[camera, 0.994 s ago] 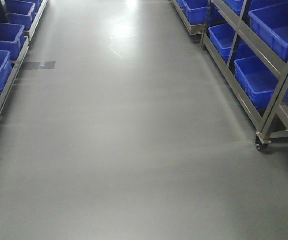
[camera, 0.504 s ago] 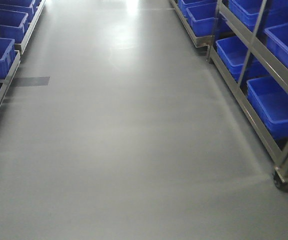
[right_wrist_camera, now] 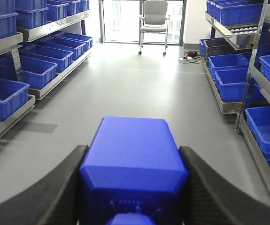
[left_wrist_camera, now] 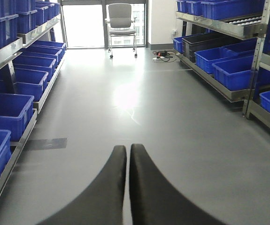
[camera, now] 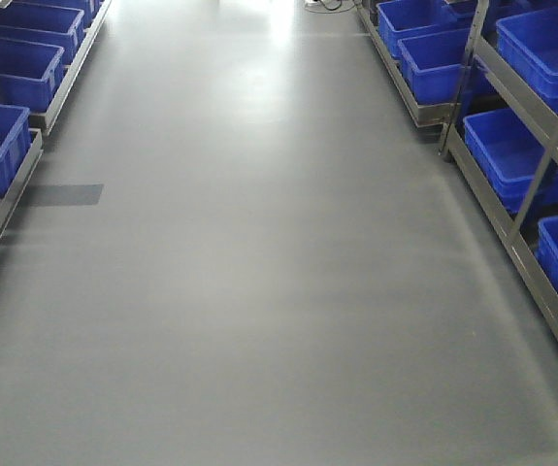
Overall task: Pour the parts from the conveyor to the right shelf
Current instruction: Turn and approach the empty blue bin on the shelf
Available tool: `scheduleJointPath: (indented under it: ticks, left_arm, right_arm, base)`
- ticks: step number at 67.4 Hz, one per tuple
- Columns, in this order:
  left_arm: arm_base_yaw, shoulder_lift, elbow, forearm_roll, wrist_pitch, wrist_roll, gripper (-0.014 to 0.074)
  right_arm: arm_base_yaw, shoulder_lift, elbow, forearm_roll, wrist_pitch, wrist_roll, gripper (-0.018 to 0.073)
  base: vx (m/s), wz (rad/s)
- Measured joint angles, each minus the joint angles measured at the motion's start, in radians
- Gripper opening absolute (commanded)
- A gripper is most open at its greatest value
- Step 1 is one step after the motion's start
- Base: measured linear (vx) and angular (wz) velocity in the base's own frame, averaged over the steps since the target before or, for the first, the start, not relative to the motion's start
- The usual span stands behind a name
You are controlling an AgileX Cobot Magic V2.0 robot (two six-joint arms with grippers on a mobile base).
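My right gripper (right_wrist_camera: 134, 151) is shut on the bright blue block (right_wrist_camera: 134, 140), its black fingers (right_wrist_camera: 64, 183) pressed on both sides; the block fills the lower middle of the right wrist view. My left gripper (left_wrist_camera: 127, 148) is shut and empty above the floor. The right shelf (camera: 511, 228), a steel rack with large blue bins (camera: 507, 146), runs along the right side of the aisle and also shows in the right wrist view (right_wrist_camera: 261, 79) and the left wrist view (left_wrist_camera: 219, 86). The conveyor is out of view.
A second steel rack with blue bins (camera: 7, 136) lines the left side. A grey floor aisle (camera: 259, 291) runs between the racks, with a dark patch (camera: 65, 194). An office chair (left_wrist_camera: 121, 21) and floor cables (left_wrist_camera: 162, 55) stand at the far end.
The front view has advanced down the aisle: the floor patch slid nearer, the right rack shifted right and its caster wheel left the frame.
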Motion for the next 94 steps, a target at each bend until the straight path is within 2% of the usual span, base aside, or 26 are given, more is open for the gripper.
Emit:
scheduleJointPath:
  ticks: [94]
  left_arm:
    - [0.0,0.0,0.0,0.0,0.0,0.0,-0.0006]
  right_arm:
    - [0.0,0.0,0.0,0.0,0.0,0.0,-0.0008]
  base:
    - [0.62,0.01]
